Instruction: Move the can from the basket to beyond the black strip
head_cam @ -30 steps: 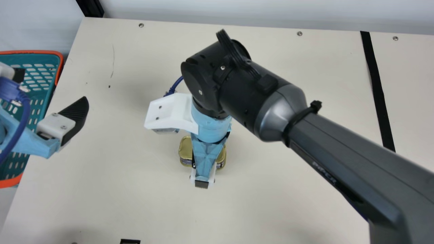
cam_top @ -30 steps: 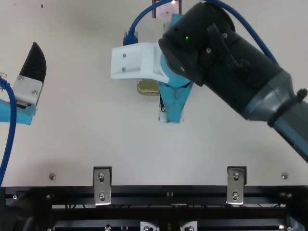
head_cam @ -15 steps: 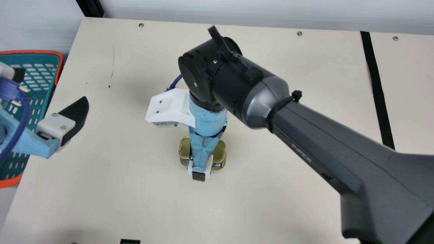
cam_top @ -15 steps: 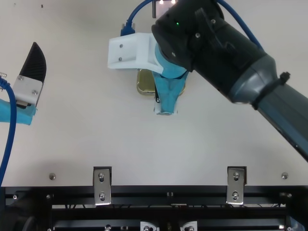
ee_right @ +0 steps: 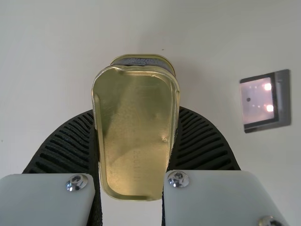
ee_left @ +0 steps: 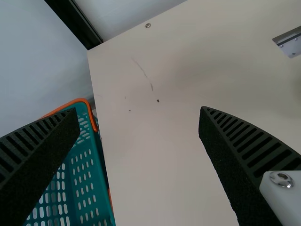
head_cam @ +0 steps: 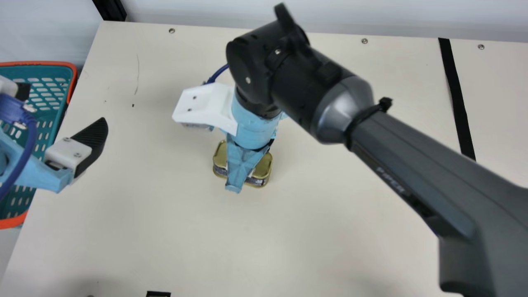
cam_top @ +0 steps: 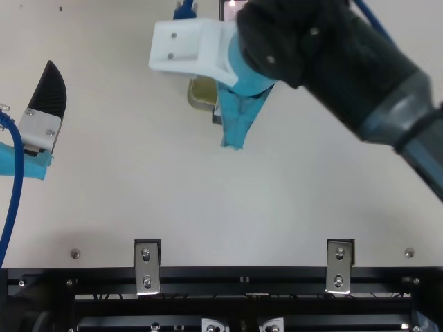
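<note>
In the main view, my right gripper (head_cam: 242,165) is over the middle of the table, partly covering the gold can (head_cam: 262,167). The right wrist view has the can (ee_right: 134,136) pinched between both ribbed fingers of my right gripper (ee_right: 136,115). My left gripper (head_cam: 62,104) stands open beside and partly over the teal basket (head_cam: 73,80) at the far left; in the left wrist view, nothing is between the fingers of this gripper (ee_left: 138,113). The black strip (head_cam: 457,99) runs down the table's right side, its lower part hidden behind my right arm.
A small dark-framed panel with light spots (ee_right: 258,103) lies on the table near the can. Metal brackets (cam_top: 147,267) and a black frame line the table's near edge. Cream tabletop (head_cam: 350,231) stretches between the basket and the strip.
My right gripper and the can have shifted together towards the table's far edge, the can turning slightly. The right arm's wrist has also swung up and a little right. My left arm has stayed still.
</note>
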Robot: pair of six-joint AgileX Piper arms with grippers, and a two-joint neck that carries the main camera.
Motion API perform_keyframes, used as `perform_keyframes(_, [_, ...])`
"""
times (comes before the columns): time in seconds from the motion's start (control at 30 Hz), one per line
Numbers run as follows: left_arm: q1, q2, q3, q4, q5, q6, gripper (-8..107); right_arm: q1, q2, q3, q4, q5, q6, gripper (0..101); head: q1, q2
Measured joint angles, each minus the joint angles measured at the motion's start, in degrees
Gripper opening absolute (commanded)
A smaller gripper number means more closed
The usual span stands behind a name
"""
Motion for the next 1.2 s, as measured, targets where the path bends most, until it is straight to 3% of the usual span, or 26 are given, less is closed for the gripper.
perform_keyframes(0.27, [0.0, 0.0, 0.0, 0.0, 0.0, 0.0, 90, -4.2, -8.1, 6.5, 4.9, -9.9, 2.1, 0, 0.0, 0.0])
perform_keyframes(0.37, [0.0, 0.0, 0.0, 0.0, 0.0, 0.0, 90, -5.8, -11.4, 9.6, 7.8, -15.2, 1.9, 0, 0.0, 0.0])
perform_keyframes(0.57, [0.0, 0.0, 0.0, 0.0, 0.0, 0.0, 90, -8.4, -16.8, 16.5, 16.1, -24.9, -2.6, 0, 0.0, 0.0])
perform_keyframes(0.73, [0.0, 0.0, 0.0, 0.0, 0.0, 0.0, 90, -10.2, -20.1, 21.5, 27.1, -32.0, -9.5, 0, 0.0, 0.0])
perform_keyframes(0.9, [0.0, 0.0, 0.0, 0.0, 0.0, 0.0, 90, -12.3, -21.4, 24.9, 39.3, -34.0, -18.6, 0, 0.0, 0.0])
perform_keyframes(1.2, [0.0, 0.0, 0.0, 0.0, 0.0, 0.0, 90, -18.1, -20.0, 28.8, 60.2, -30.3, -35.7, 0, 0.0, 0.0])
